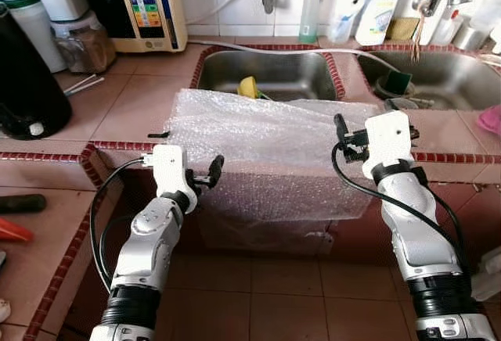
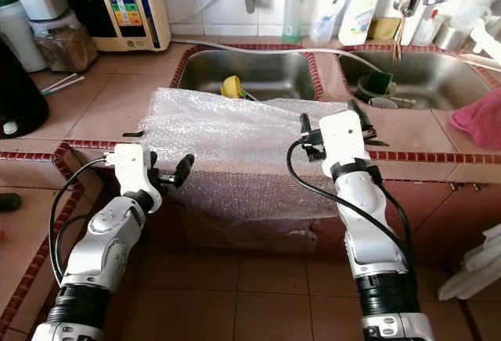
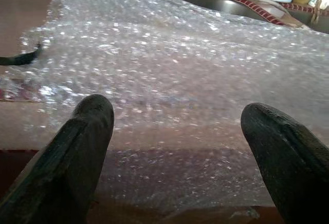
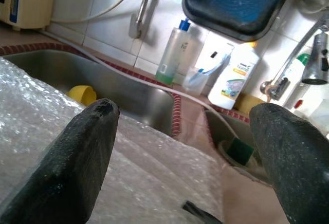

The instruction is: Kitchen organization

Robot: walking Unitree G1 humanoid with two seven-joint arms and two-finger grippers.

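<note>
A clear sheet of bubble wrap (image 1: pixel 266 145) lies on the tiled counter (image 1: pixel 125 114) in front of the left sink and hangs over the counter's front edge. My left gripper (image 1: pixel 205 175) is at the sheet's lower left, just in front of the hanging part. It is open, and the left wrist view shows the wrap (image 3: pixel 169 64) spread beyond its fingertips (image 3: pixel 92 113). My right gripper (image 1: pixel 376 126) hovers at the sheet's right edge, over the counter rim. It is open too, with nothing between its fingers (image 4: pixel 97 126).
The left sink (image 1: pixel 297 75) holds a yellow cup (image 1: pixel 248 87); the right sink (image 1: pixel 454 83) holds a green sponge (image 1: pixel 398 81). Bottles (image 1: pixel 311 5) line the back wall. A microwave oven (image 1: pixel 145 5) and a black vessel (image 1: pixel 23 83) stand at the left. A pink cloth (image 1: pixel 489 118) lies far right.
</note>
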